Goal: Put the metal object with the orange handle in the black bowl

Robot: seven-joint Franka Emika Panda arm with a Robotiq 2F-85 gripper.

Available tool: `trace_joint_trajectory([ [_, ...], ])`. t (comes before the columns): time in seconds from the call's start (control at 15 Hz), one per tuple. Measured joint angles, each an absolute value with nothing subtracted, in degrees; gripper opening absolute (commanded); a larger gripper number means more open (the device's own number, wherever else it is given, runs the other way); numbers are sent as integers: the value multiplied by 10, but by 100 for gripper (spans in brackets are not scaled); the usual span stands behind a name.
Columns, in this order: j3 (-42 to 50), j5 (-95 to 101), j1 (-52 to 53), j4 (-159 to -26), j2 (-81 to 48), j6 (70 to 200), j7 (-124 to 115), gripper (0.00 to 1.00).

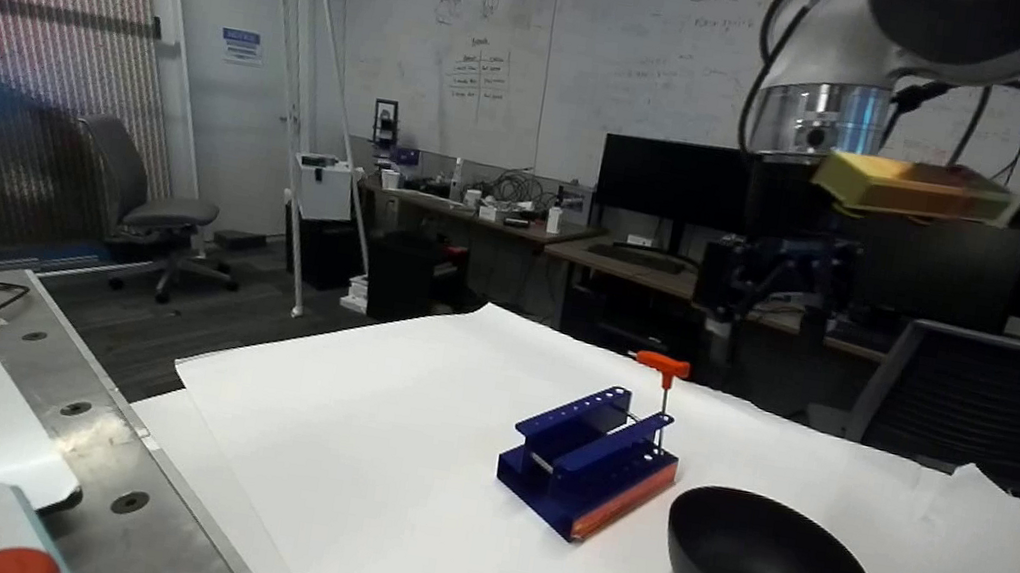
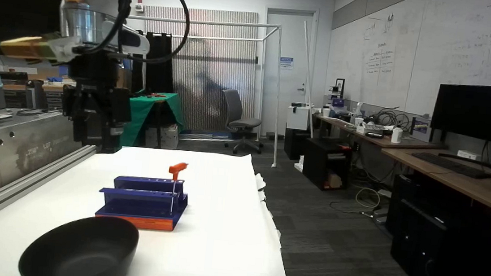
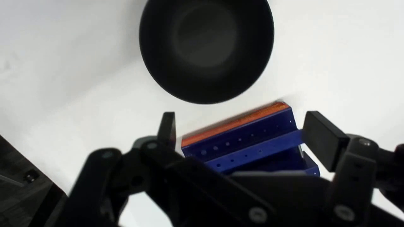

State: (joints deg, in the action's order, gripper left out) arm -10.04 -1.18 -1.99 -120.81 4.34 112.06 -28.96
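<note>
Because the rack (image 1: pixel 603 457) stands the orange-handled tool (image 1: pixel 666 373) straight up, I guess the spread claw (image 3: pixel 243 133) can grab it.

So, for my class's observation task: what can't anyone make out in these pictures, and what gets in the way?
Orange-handled tool: absent from the wrist view, probably covered by the claw.
Blue rack: its lower-left part in the wrist view, hidden by the claw.
Black bowl: cut off by the wrist view's top edge.
Whiteboard writing: mostly too small and faint to read in both exterior views.
</note>
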Motion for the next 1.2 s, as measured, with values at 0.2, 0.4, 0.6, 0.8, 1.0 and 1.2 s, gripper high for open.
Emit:
trace_joint_trajectory([
  [0.2, -89, -4, -9, -1111, -53, 1123, -324, 100],
  [0.4, -72, -12, 5, -1066, -104, 1117, -329, 100],
  [0.6, -61, -12, 13, -1067, -107, 1113, -329, 100],
  [0.8, -38, -12, 14, -1036, -139, 1099, -322, 100],
  [1.0, -15, -15, 12, -990, -187, 1091, -304, 100],
  [1.2, -3, -22, 8, -942, -230, 1065, -282, 100],
])
